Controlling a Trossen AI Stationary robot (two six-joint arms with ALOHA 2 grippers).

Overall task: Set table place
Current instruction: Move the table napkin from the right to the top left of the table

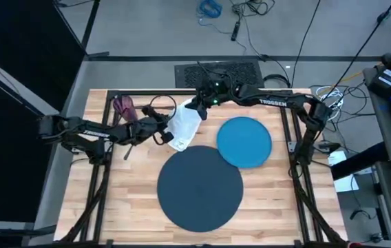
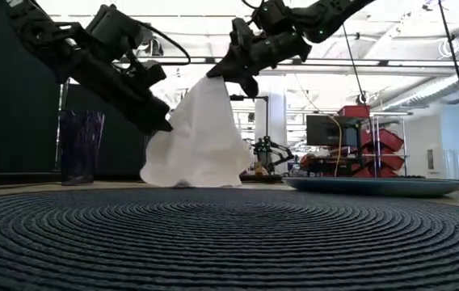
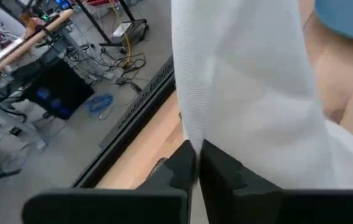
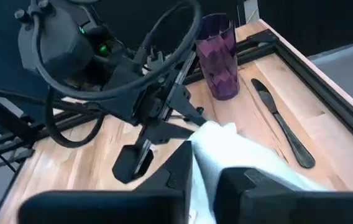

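While both tools, left (image 1: 162,129) and right (image 1: 197,109), pinch the white napkin (image 1: 184,127) (lifted), its hem touches the table (image 1: 278,207).

both grippers' fingers (image 2: 158,123) pinched closed

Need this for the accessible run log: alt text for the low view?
Both grippers hold a white napkin up off the table: the right gripper pinches its top corner, the left gripper grips its side edge. A purple cup stands behind, a dark blue mat fills the foreground, and a blue plate lies beyond it.
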